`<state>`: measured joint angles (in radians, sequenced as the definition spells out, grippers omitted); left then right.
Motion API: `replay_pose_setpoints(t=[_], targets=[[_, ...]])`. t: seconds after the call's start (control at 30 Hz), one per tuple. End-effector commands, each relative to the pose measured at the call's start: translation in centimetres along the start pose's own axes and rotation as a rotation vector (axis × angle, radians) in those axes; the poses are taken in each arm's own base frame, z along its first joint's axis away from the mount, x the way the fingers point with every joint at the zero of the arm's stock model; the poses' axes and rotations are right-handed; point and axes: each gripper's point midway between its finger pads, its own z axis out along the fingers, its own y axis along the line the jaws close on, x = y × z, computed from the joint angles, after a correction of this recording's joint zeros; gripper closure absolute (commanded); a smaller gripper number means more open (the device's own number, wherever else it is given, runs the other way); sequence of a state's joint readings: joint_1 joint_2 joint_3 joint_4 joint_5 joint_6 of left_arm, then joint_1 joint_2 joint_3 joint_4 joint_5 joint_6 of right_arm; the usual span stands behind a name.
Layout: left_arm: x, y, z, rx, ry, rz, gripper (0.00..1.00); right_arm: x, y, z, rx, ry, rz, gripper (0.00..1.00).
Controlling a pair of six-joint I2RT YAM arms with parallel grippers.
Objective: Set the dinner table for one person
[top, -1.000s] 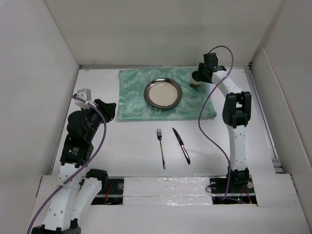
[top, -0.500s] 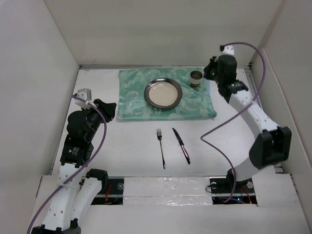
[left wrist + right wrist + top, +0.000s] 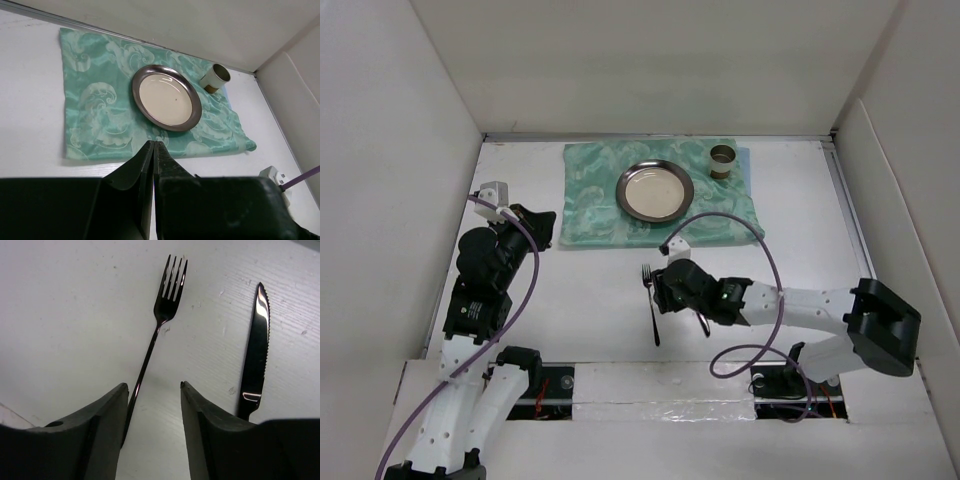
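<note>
A: Entry one, the desk [image 3: 580,300]. Holdings?
B: White, walled by panels. At the far side, green patterned cloth [image 3: 590,205] bearing a metal plate [image 3: 655,191] and a small cup [image 3: 723,160]. On bare desk nearer the arm bases, fork [image 3: 161,322] and knife [image 3: 256,347], side by side but apart, tines and tip towards the cloth.
A: Entry two, right arm [image 3: 800,300]. Jaws?
B: Parted, grasping nothing, low over the fork handle. Handle off centre, just beside one finger [image 3: 100,425]; knife outside the other. Contact with the desk: cannot tell.
A: Entry three, left arm [image 3: 480,265]?
B: Folded at the left side of the desk, near the cloth's edge. Jaws clenched together, nothing between.
A: Step in hand?
B: Probably picking up the fork, for placing beside the plate.
A: Hazards?
B: Thin, flat handle on a hard surface: likely to slip out or skid sideways on closing, given the off-centre line-up. Fingertips scraping the desk if too low; closing on air if too high. Knife close by: liable to be nudged askew.
</note>
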<state>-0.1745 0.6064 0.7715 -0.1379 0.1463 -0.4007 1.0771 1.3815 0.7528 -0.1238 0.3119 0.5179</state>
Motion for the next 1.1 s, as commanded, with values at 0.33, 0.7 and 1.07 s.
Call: replay_pose_setpoints(t=[0.33, 0.7, 1.07], targets=[[-1.8, -1.4, -0.1, 0.056, -0.058, 0.011, 0.92, 1.3, 3.1, 4.4, 0.061, -0.003, 0.019, 0.52], [-2.1, -1.5, -0.3, 0.062, -0.070, 0.011, 0.91, 1.7, 2.3, 6.0, 0.186, -0.006, 0.008, 1.00], [-2.5, -1.8, -0.8, 0.071, -0.094, 0.006, 0.90, -16.3, 8.0, 4.9, 0.035, -0.310, 0.051, 1.00]])
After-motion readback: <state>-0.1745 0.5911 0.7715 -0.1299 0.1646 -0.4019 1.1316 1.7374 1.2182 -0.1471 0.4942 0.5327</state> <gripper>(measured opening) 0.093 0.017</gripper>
